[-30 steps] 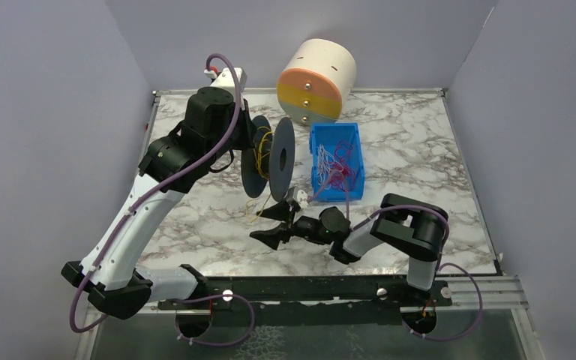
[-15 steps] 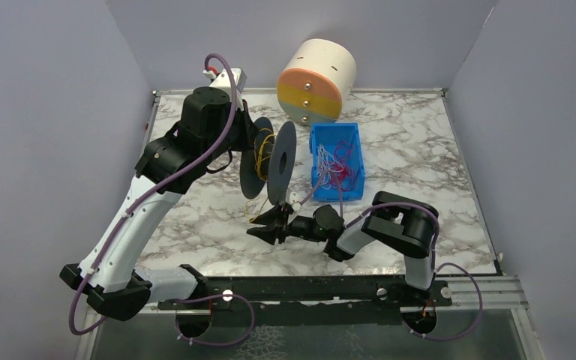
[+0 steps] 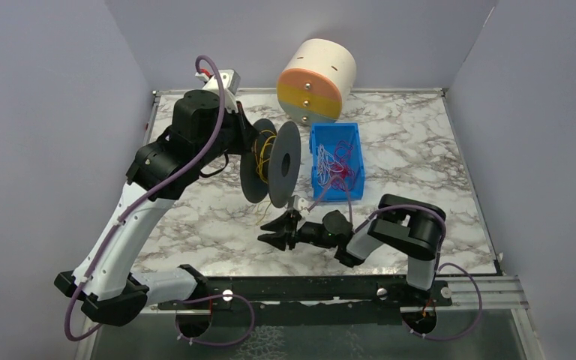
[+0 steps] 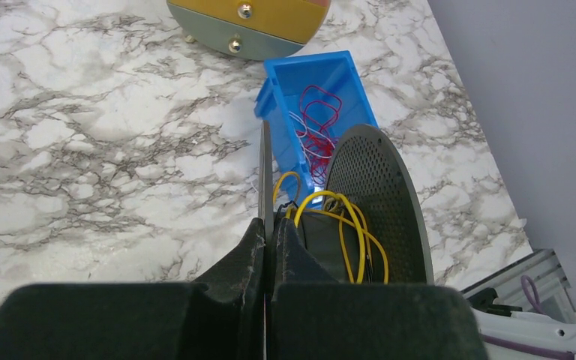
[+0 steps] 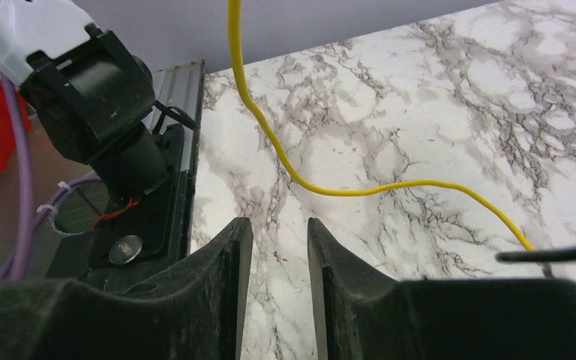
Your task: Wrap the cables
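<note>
The left gripper (image 4: 268,234) is pinching the thin rim of one flange of the dark spool (image 3: 283,161), its jaws closed flat against the disc, and it is holding the spool on edge above the marble table (image 3: 420,150). A yellow cable (image 4: 341,217) is looping around the spool's hub between the two flanges, with slack loops standing loosely off it. At 3 o'clock from the spool in the overhead view, the blue bin (image 3: 336,126) is holding the rest of the cables (image 3: 336,166), a tangle of red and white strands. The right arm's own purplish cable is looping up in front of the bin. At 12 to 1 o'clock from the spool, a cream cylinder (image 3: 316,79) with orange, yellow and grey bands on its face is sitting at the back of the table. The right gripper (image 3: 270,231) is hovering low over the table at 6 o'clock from the spool and pointing toward 9 o'clock. Its jaws are standing partly open, with bare marble showing through the narrow gap and nothing between them. In the right wrist view, the yellow cable is hanging down and curving away toward 3 o'clock just ahead of the fingertips (image 5: 241,229), apart from them.
</note>
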### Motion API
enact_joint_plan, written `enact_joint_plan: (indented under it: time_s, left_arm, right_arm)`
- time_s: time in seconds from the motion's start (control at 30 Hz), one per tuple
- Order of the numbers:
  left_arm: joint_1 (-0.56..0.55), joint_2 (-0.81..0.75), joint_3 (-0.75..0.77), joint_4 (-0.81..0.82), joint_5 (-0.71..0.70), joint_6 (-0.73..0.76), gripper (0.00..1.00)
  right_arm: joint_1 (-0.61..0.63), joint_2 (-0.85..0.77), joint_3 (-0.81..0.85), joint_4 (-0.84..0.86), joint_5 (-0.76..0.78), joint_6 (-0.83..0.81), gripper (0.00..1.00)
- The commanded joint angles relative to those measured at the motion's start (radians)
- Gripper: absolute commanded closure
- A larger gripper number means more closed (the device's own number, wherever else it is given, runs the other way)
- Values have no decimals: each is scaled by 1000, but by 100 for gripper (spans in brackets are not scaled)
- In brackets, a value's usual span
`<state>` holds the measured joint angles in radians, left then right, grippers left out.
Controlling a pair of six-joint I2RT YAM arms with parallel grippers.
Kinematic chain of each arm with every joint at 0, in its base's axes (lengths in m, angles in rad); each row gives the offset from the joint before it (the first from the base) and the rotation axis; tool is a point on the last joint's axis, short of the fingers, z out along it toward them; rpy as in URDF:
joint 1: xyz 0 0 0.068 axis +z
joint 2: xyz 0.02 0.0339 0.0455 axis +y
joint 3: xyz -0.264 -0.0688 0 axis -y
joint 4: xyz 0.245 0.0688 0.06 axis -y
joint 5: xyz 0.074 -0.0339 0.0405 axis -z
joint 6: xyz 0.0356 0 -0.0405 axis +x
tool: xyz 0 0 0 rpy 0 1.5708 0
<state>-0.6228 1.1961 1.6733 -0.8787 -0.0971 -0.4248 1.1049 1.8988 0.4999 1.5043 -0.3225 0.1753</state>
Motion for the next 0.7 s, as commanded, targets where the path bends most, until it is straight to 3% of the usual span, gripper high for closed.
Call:
enact_joint_plan:
  time_s: [0.0, 0.3, 0.67]
  left_arm:
    - [-3, -55, 30, 93, 38, -98, 100]
    - [-3, -78, 14, 134, 96, -173, 100]
    - [-4, -104, 9, 188, 167, -245, 100]
  right_arm:
    - [0, -72, -42, 275, 7, -27, 60]
    - [1, -228, -144, 274, 42, -183, 49]
    - [2, -362, -157, 274, -22, -272, 44]
